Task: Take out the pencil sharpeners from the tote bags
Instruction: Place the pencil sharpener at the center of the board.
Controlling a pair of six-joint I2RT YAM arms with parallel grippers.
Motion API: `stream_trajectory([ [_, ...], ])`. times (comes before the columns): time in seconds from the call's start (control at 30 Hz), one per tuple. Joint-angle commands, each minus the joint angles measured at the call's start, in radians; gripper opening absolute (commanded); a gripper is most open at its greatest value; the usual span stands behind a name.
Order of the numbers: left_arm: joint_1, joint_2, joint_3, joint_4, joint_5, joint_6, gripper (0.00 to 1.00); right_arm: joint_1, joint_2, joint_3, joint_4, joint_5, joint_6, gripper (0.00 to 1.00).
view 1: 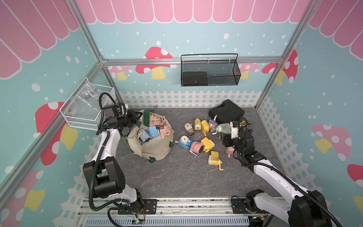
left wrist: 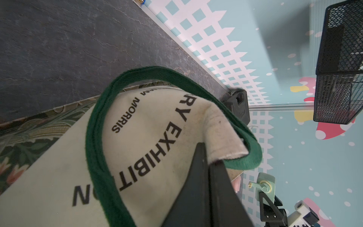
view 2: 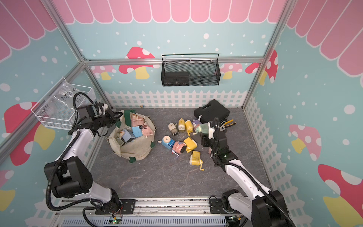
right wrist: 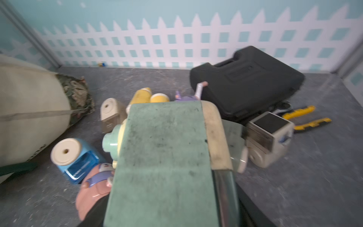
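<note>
The cream tote bag (view 1: 155, 145) sits on the gray counter (view 1: 176, 176) near the back left corner. Its mouth is open and faces up. The left pincer (left wrist: 210, 162) is clenched on the cream rim of the bag, right beside the dark green strap (left wrist: 94, 137). It holds the side of the bag nearest the counter's left edge.

Some sharpeners are inside the bag. There is a pink sharpener (view 1: 155, 120), a light blue sharpener (view 1: 154, 131), a pale pink sharpener (view 1: 164, 129) and a dark blue sharpener (view 1: 145, 136).

The right pincer (view 1: 225, 135) grips a green sharpener (right wrist: 167, 147) by its sides. It is out of the bag, over the right half of the counter. It is near the black case (view 1: 225, 111) that lies in the back right corner. The wrist picture is blurry, but the green one is held up off the counter.

More sharpeners lie loose between the bag and the right arm. Toward the back stand a beige sharpener (view 1: 189, 128), a mustard sharpener (view 1: 197, 123), a bright yellow sharpener (view 1: 205, 125) and a purple sharpener (view 1: 213, 124). Nearer the front, a blue sharpener (view 1: 184, 142), a round pink sharpener (view 1: 197, 146) and a boxy yellow sharpener (view 1: 208, 144) touch each other. A yellow sharpener with a crank (view 1: 214, 158) lies just in front of them. A small pink sharpener (view 1: 228, 151) peeks out from under the right arm.

Yellow pliers (view 2: 229, 122) lie beside the case.
</note>
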Motion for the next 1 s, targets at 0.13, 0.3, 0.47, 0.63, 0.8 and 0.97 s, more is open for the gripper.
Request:
stream_trajectory([
  [0.13,0.000,0.000,-0.001,0.010,0.015,-0.003,0.00,-0.173,-0.108,-0.122,0.020,-0.009,0.139,0.47],
  [0.3,0.001,0.001,0.000,0.011,0.017,-0.005,0.00,-0.277,-0.124,-0.178,0.039,0.001,0.201,0.46],
  [0.47,0.000,0.002,0.000,0.010,0.018,-0.007,0.00,-0.341,-0.131,-0.227,0.070,0.024,0.239,0.46],
  [0.63,0.000,0.002,0.000,0.009,0.019,-0.007,0.00,-0.366,-0.042,-0.231,0.077,0.008,0.281,0.47],
  [0.8,0.001,0.002,0.000,0.009,0.020,-0.008,0.00,-0.374,0.025,-0.241,0.106,0.009,0.296,0.48],
  [0.97,0.000,0.002,0.000,0.010,0.021,-0.008,0.00,-0.375,0.082,-0.243,0.123,-0.012,0.293,0.52],
])
